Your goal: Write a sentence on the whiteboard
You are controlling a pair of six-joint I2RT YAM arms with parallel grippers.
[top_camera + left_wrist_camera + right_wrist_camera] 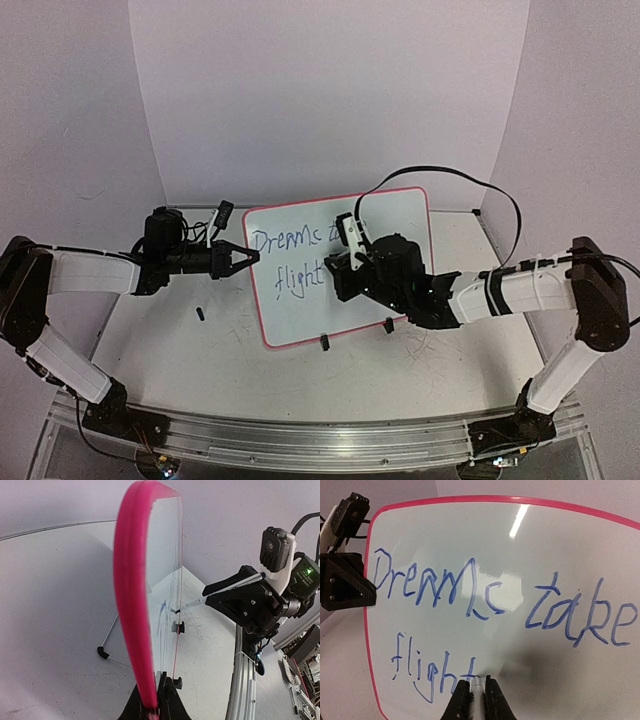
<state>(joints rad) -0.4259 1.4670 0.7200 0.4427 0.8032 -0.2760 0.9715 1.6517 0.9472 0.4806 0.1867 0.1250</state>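
masking whiteboard [300, 312] words (partly): right arm [505, 290]

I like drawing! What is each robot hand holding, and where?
Left end effector: the whiteboard, left rim. Right end effector: the marker, by its barrel.

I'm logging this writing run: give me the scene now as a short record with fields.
board: whiteboard, upright on the table
left gripper: shut on the whiteboard's left edge
right gripper: shut on the marker, tip at the board after "flight"
writing: blue, two lines, "Dreams take flight"
loose item: small black piece on the table, left of the board
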